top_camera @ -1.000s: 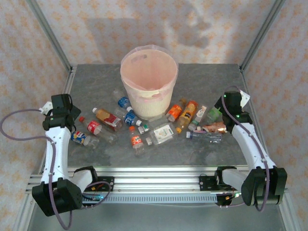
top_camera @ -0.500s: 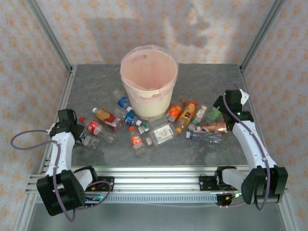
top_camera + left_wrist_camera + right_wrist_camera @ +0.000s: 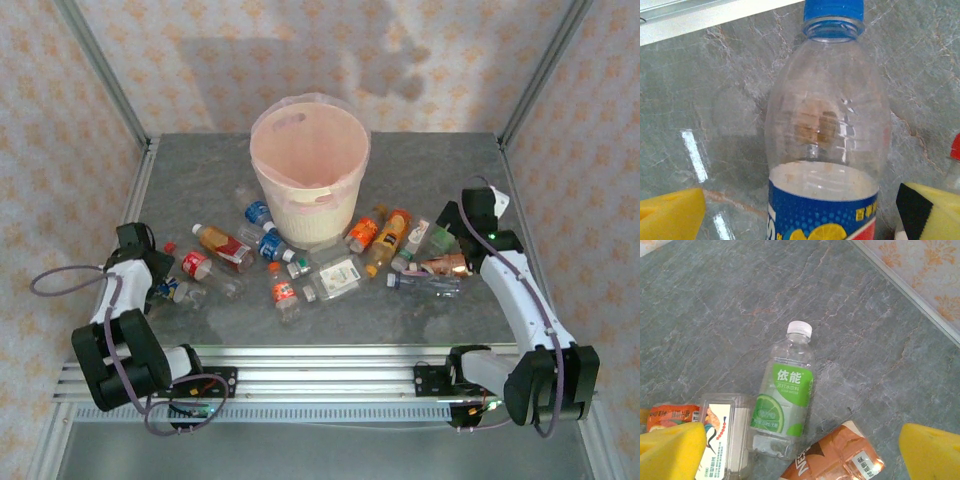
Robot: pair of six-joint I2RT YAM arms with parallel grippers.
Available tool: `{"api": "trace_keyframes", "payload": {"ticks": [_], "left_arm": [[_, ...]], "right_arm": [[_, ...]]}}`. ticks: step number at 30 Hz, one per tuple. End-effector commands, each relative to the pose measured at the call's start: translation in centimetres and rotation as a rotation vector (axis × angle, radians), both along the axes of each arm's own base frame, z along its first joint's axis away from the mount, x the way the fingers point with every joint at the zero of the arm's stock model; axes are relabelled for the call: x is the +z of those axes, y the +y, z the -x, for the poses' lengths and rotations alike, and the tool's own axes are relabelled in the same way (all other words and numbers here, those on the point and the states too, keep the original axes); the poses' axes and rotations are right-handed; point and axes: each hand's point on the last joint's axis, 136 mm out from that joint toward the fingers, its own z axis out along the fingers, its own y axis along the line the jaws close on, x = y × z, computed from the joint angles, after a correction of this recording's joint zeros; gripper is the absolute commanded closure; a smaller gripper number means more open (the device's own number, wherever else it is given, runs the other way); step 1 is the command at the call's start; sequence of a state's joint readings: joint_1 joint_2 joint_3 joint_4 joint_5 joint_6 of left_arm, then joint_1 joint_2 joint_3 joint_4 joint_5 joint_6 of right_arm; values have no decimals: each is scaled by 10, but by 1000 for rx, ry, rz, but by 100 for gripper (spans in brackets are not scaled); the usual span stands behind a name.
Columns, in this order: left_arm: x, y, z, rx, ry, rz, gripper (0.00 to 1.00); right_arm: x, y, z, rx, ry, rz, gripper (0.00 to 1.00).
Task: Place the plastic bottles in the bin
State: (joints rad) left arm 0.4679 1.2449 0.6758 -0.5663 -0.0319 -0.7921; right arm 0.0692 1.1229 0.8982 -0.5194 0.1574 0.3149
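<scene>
Left wrist view: my left pincer [image 3: 800,215] is spread wide and holds nothing. Its yellow pads [image 3: 670,215] sit in the two lower corners, and the blue-capped bottle [image 3: 827,125] lies on the grey table [image 3: 700,100] between them, cap toward the top of the frame, with no pad touching it that I can see. Over the last second this arm has folded down and in toward the lower left of the top view, bringing the pincer over that bottle. I judge closing on it comes next.

My right pincer [image 3: 800,452] is just as wide and empty. It has edged slightly toward the bottles at the right, with a green-label bottle [image 3: 785,400] ahead of it and a brown-label one [image 3: 835,455] at the lower edge. No bottle has shifted, so the task is barely begun.

The top view gives what the wrist views lack: the bin [image 3: 300,205] at upper centre, well apart from both pincers, and the bottles scattered around its foot. The wrist views give what the top view is too coarse for, namely how each pincer sits relative to its bottle.
</scene>
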Motion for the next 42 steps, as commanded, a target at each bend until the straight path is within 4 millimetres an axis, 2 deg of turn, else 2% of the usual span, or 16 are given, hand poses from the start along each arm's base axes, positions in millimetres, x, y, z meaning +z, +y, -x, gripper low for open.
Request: {"api": "trace_keyframes", "payload": {"ticks": [1, 14, 17, 19, 23, 25, 29, 35, 38, 42], "left_arm": [[-11, 1, 1, 0, 6, 16, 1], [-53, 0, 0, 58, 32, 121, 8], [-60, -1, -1, 66, 28, 145, 16], [-60, -1, -2, 71, 24, 148, 26], [-50, 1, -4, 75, 3, 137, 40], [-38, 3, -4, 74, -13, 116, 45], [-2, 8, -4, 62, -78, 46, 45], [80, 9, 0, 39, -255, -123, 45], [123, 0, -7, -2, -401, -194, 46], [173, -20, -26, -85, -575, -244, 47]], "right_arm": [[14, 0, 0, -15, -17, 12, 1], [20, 4, -3, -9, -14, 35, 1], [21, 4, -3, -11, -14, 38, 1], [21, 4, -3, -15, -15, 36, 1], [23, 4, -2, -19, -20, 34, 1], [25, 4, -2, -20, -22, 33, 1], [28, 4, -2, -22, -34, 31, 1], [27, 6, -2, -24, -45, 16, 1], [25, 7, -2, -27, -47, 4, 1], [25, 9, -2, -25, -54, -14, 1]]}}
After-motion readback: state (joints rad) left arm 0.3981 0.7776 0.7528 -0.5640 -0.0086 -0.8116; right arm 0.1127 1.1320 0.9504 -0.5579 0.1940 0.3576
